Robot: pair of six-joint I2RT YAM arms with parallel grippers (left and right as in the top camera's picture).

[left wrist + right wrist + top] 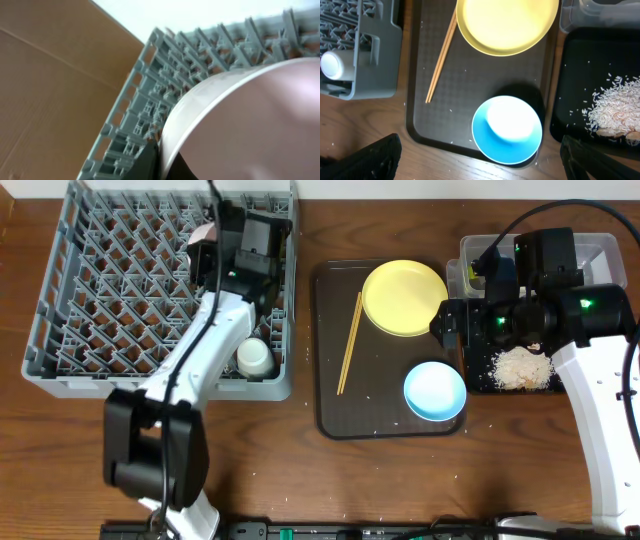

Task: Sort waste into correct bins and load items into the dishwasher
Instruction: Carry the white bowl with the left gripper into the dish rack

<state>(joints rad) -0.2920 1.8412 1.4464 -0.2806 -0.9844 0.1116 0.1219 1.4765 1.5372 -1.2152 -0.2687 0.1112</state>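
My left gripper (215, 250) is shut on the rim of the white bowl (250, 125), holding it on edge over the far part of the grey dish rack (110, 300). The small white cup (254, 357) lies in the rack's near right corner. The yellow plate (404, 297), two chopsticks (349, 343) and light blue bowl (435, 391) sit on the brown tray (335, 410). My right gripper (447, 328) hangs open and empty above the tray's right edge, over the blue bowl (506, 130). Rice scraps (522, 367) lie in the black tray (575, 75).
The clear tub (600, 255) stands behind the black tray, with something green-yellow (470, 273) at its left end, partly hidden by my right arm. No white paper strip shows. Loose rice grains dot the brown tray and the wooden table (300, 470).
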